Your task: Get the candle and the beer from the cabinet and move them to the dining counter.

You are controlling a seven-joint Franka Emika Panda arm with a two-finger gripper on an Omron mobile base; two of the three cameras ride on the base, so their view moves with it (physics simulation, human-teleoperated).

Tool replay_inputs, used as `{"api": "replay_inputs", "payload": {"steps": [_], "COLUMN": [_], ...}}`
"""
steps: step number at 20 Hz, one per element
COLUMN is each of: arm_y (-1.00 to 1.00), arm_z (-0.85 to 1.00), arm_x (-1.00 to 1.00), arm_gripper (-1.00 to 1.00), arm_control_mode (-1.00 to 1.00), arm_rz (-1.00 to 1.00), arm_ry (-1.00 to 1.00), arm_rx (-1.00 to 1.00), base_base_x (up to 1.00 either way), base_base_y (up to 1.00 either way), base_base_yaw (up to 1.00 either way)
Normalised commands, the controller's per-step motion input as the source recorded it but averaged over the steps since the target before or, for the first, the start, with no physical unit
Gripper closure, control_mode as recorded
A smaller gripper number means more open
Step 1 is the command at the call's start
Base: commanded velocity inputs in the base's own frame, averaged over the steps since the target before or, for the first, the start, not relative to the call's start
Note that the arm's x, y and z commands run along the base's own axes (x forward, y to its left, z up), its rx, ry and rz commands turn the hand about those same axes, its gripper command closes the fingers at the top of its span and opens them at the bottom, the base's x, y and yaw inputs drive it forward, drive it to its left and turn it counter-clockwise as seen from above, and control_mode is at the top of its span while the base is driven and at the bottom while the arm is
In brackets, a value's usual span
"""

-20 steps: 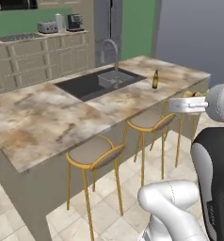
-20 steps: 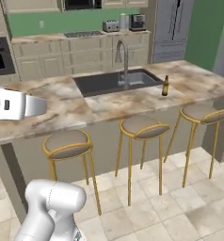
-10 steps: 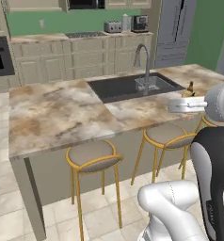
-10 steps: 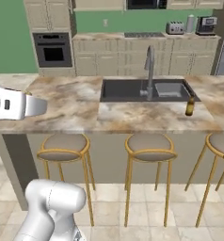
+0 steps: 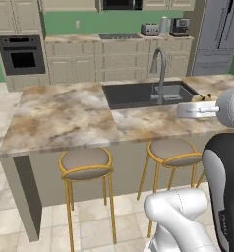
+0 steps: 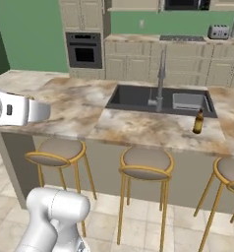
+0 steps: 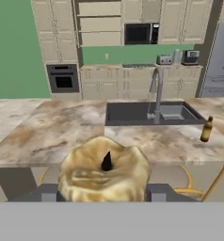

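The golden-brown candle (image 7: 103, 174) sits large at the bottom of the hand view, with its dark wick up. My gripper (image 7: 104, 192) is shut on it, and grey fingers (image 7: 47, 193) show on either side. The beer (image 6: 198, 121) stands upright on the dining counter (image 6: 138, 129), just right of the dark sink (image 6: 158, 100). It also appears in the hand view as the beer (image 7: 206, 129), at the right, beyond the candle. I am held in front of the counter's near edge (image 7: 48, 141). On the far wall, the cabinet (image 7: 100, 30) shows bare beige shelves.
Gold-legged stools (image 5: 85, 165) (image 6: 146, 165) stand along the counter's near side. A curved steel tap (image 5: 160, 69) rises at the sink's near edge. Along the far wall are a black oven (image 5: 21, 59), a cooktop worktop with a toaster (image 5: 149, 29), and a grey fridge (image 5: 219, 37).
The whole scene has swung across both base views as the base drove, so the counter is now seen more squarely. The beer stays put on the counter.
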Motion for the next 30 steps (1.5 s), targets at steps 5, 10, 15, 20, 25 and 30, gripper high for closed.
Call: {"api": "replay_inputs", "payload": {"steps": [5,10,15,20,25,30], "arm_y": [0.00,0.00,0.00,0.00,0.00,0.00], "arm_z": [0.00,0.00,0.00,0.00,0.00,0.00], "arm_x": [0.00,0.00,0.00,0.00,0.00,0.00], "arm_gripper": [1.00,1.00,1.00,1.00,1.00,1.00], "arm_control_mode": [1.00,1.00,1.00,1.00,1.00,1.00], "arm_rz": [0.00,0.00,0.00,0.00,0.00,0.00], "arm_ry": [0.00,0.00,0.00,0.00,0.00,0.00], "arm_rx": [0.00,0.00,0.00,0.00,0.00,0.00], "base_base_x": [0.45,0.48,0.57,0.39,0.07,0.00], "base_base_y": [-0.40,-0.27,-0.16,0.01,0.33,0.67], "base_base_yaw": [0.25,0.15,0.01,-0.14,-0.15,-0.02]}}
